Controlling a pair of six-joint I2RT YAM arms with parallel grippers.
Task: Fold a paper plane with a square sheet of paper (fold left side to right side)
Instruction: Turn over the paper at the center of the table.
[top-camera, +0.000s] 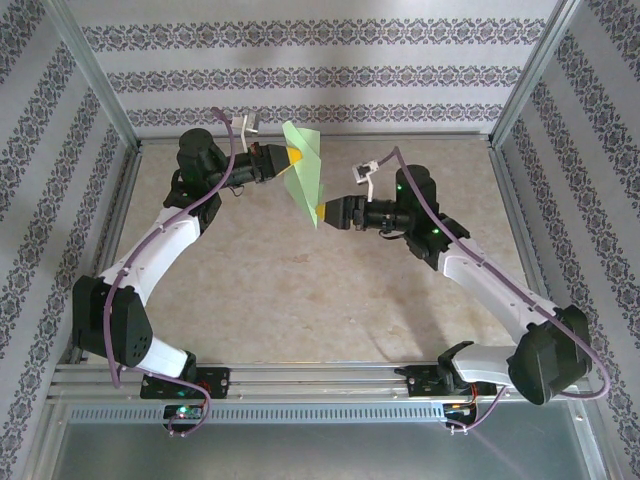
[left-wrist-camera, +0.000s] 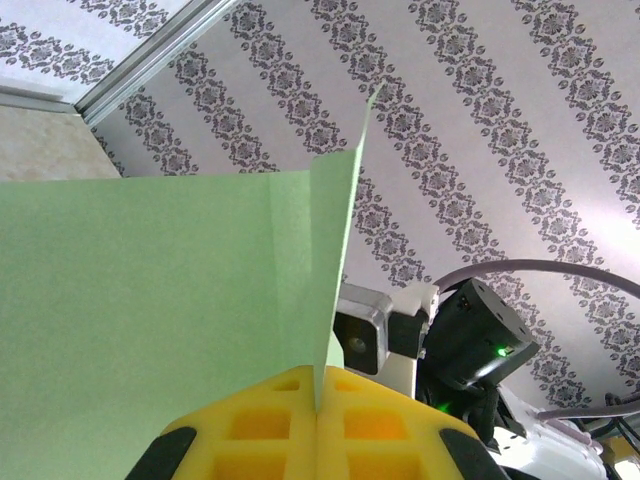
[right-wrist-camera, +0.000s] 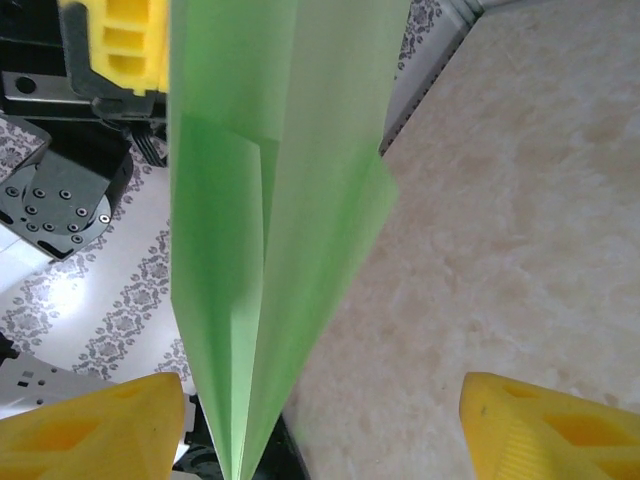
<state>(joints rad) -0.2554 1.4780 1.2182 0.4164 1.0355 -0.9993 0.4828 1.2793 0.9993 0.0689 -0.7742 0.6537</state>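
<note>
The square sheet of paper is now a light green paper plane (top-camera: 305, 176), a narrow pointed dart with a centre crease, held in the air above the far middle of the table. My left gripper (top-camera: 291, 157) is shut on its upper edge. In the left wrist view the yellow pads (left-wrist-camera: 260, 430) meet on the paper plane (left-wrist-camera: 150, 300). My right gripper (top-camera: 322, 212) stands open at the lower pointed tip. In the right wrist view the paper plane (right-wrist-camera: 250, 200) hangs between the spread yellow fingers (right-wrist-camera: 95, 430), closer to the left one, and my right gripper (right-wrist-camera: 320, 425) holds nothing.
The beige table top (top-camera: 300, 290) lies under both arms. Patterned walls and metal frame posts (top-camera: 95, 75) enclose it at the back and sides. The right arm's wrist camera (left-wrist-camera: 360, 340) sits close behind the paper in the left wrist view.
</note>
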